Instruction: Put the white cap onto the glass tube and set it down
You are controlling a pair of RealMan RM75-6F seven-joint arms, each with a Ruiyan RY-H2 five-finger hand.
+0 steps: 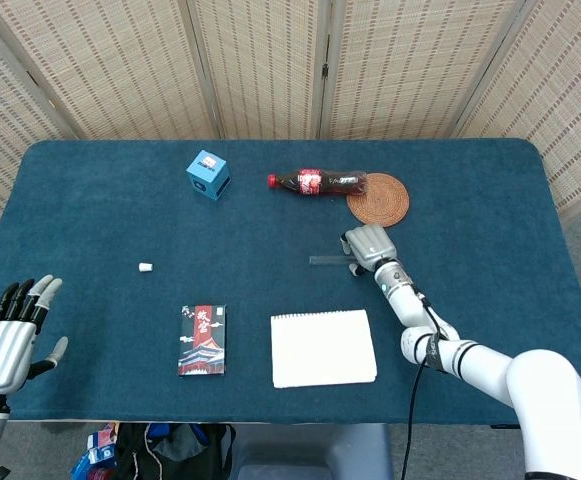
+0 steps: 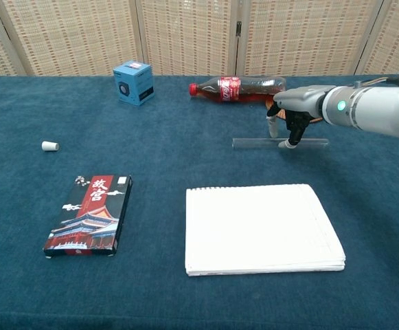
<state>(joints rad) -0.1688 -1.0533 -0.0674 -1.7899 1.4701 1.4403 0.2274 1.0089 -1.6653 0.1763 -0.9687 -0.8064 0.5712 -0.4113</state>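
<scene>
Woven folding screen point(image 1: 270, 65) behind, blue-clothed table point(image 1: 100, 210)

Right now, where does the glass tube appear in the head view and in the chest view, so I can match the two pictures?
Head view: the glass tube lies right of centre, partly under the right hand.
Chest view: the glass tube lies in the upper right, above the white notepad, with the right hand on it.
Shared landmark: the cola bottle lying just beyond the tube.
</scene>
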